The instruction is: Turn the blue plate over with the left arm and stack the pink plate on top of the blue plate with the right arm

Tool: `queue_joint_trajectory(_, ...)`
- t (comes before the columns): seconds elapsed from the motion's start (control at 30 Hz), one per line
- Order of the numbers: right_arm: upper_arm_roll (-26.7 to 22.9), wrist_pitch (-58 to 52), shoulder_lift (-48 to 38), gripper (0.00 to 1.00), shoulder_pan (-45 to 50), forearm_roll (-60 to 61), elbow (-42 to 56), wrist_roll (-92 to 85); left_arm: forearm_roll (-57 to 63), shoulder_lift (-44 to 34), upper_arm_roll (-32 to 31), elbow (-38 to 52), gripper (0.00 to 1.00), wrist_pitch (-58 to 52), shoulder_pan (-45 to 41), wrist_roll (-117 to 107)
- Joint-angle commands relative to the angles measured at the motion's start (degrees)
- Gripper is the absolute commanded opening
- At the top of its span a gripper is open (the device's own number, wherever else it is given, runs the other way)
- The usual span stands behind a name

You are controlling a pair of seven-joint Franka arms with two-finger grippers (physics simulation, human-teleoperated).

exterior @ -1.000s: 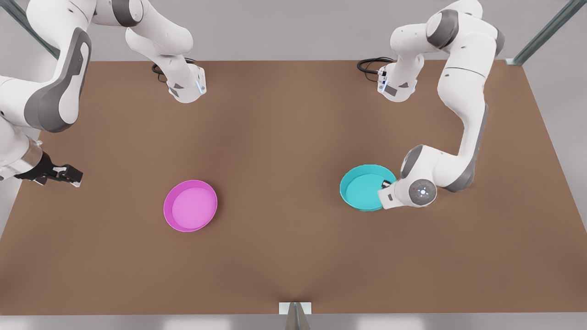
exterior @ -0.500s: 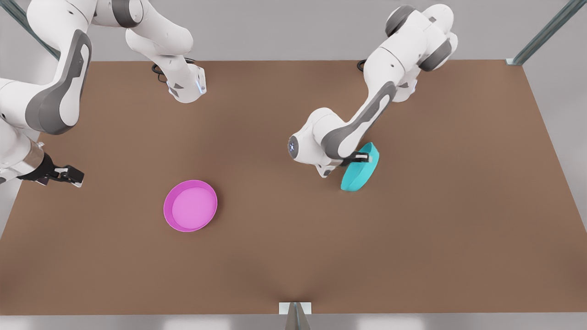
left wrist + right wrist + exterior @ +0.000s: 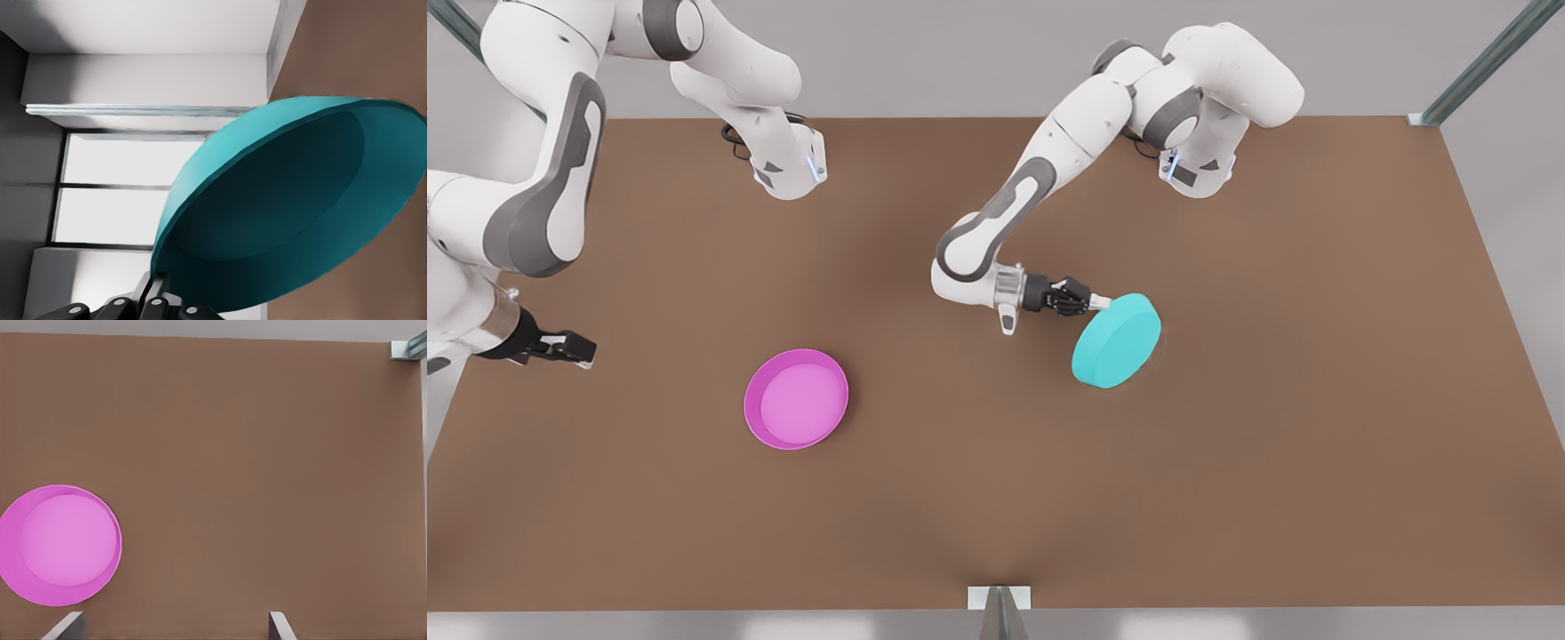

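Your left gripper (image 3: 1096, 301) is clamped on the rim of the blue plate (image 3: 1118, 340) at its 10 o'clock edge, holding it tilted with its base up, right of table (image 3: 996, 498) centre. The pink plate (image 3: 796, 399) lies upright, well apart at the blue plate's 8 o'clock. Your right gripper (image 3: 580, 349) waits with jaws parted at the pink plate's 9 o'clock.

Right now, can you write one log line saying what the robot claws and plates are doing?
left claw: shut on blue plate, base up, tilted | right claw: open, waiting at table edge | pink plate: upright, untouched
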Motion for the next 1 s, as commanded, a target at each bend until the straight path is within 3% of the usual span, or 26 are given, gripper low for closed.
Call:
queue_joint_trajectory(0.0, 0.0, 0.0, 0.0, 1.00, 0.1, 0.0, 0.0, 0.0, -0.5, 0.3, 0.0, 0.0, 0.21, 0.0, -0.1, -0.2)
queue_joint_trajectory(0.3, 0.0, 0.2, 0.4, 1.00, 0.0, 0.1, 0.2, 0.0, -0.5, 4.0, -0.1, 0.0, 0.22, -0.3, -1.9, -1.7)
queue_joint_trajectory(0.37, 0.0, 0.5, 0.5, 1.00, 0.1, 0.1, 0.3, 0.0, -0.5, 4.0, -0.1, 0.0, 1.00, -0.4, -2.1, -1.8)
queue_joint_trajectory(0.6, -0.9, 2.1, 1.0, 1.00, -1.0, -0.6, 0.7, 0.1, -1.6, 4.0, -0.7, 0.1, 1.00, -1.0, -5.9, -1.7)
queue_joint_trajectory(0.87, -0.3, -1.1, 1.3, 1.00, -0.5, 2.9, 3.1, -0.3, -16.8, 3.7, -0.8, 10.5, 1.00, 2.7, -9.7, -1.8)
queue_joint_trajectory(0.97, -0.2, -0.4, -1.2, 1.00, -0.2, 2.7, 1.1, -0.1, -27.3, -1.7, -0.9, 14.6, 1.00, 2.2, -10.4, -1.7)
